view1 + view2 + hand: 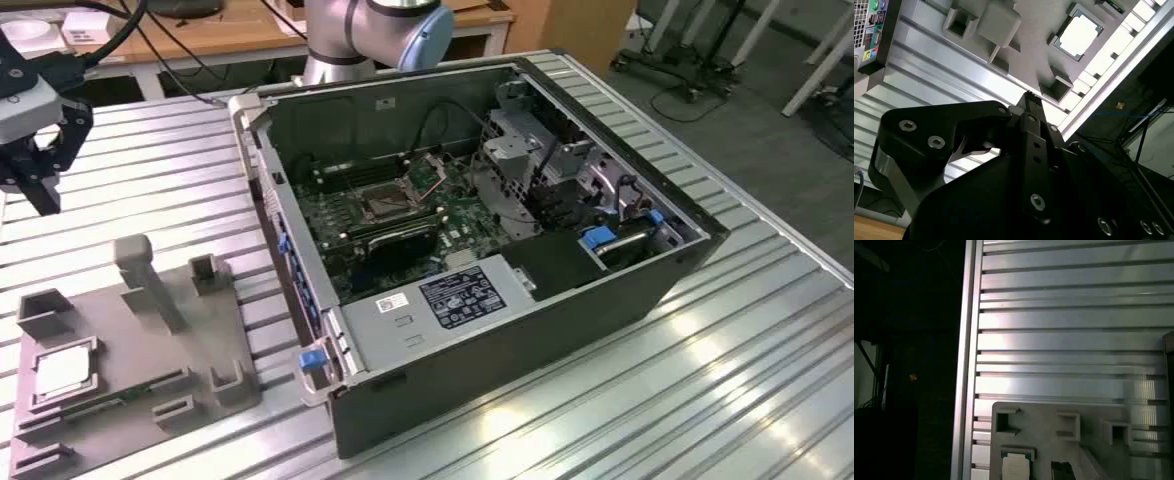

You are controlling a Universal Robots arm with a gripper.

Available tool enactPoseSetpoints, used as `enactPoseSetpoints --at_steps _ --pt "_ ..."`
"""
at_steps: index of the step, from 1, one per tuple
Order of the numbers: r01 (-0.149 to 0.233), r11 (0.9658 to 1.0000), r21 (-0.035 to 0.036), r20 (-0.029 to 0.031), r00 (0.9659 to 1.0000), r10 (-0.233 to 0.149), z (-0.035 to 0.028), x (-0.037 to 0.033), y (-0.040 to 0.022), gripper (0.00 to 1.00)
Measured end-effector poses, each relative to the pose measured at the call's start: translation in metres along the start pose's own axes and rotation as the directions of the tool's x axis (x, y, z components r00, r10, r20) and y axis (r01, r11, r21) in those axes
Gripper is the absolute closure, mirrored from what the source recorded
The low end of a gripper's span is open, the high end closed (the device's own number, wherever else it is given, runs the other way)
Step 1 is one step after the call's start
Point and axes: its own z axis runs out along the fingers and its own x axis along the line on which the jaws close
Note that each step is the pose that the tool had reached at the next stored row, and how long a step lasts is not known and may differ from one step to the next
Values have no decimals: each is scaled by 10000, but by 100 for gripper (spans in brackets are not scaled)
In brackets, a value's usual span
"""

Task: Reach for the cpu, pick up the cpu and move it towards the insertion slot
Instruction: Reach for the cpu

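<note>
Your cpu (62,372) lies flat in a recess of the grey holder (160,365) at the lower left of the exterior view, likely so that it stays square for a grasp from above. The gripper (38,175) hangs at the upper left, well apart from the cpu and seemingly empty. You cannot tell whether it is spread or pressed together. The insertion slot (387,205) sits inside the open case (561,320).

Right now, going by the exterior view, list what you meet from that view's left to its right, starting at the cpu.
cpu → tall grey post → blue latch → insertion slot → blue tab
</note>
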Motion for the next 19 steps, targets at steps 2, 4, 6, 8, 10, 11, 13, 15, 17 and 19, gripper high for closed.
enactPoseSetpoints --at_steps 2,4,6,8,10,11,13,15,17,19 --pt "0 10000 0 0 10000 0 0 0 0 89" --pt "0 10000 0 0 10000 0 0 0 0 89" --pt "0 10000 0 0 10000 0 0 0 0 89" --pt "0 10000 0 0 10000 0 0 0 0 89" --pt "0 10000 0 0 10000 0 0 0 0 89" --pt "0 10000 0 0 10000 0 0 0 0 89" --pt "-1 10000 1 -1 10000 1 0 5 0 89" --pt "-1 10000 0 1 10000 1 0 23 1 89" --pt "-1 10000 1 -1 10000 1 0 57 -2 89" --pt "0 10000 0 -1 10000 0 1 86 -10 89"
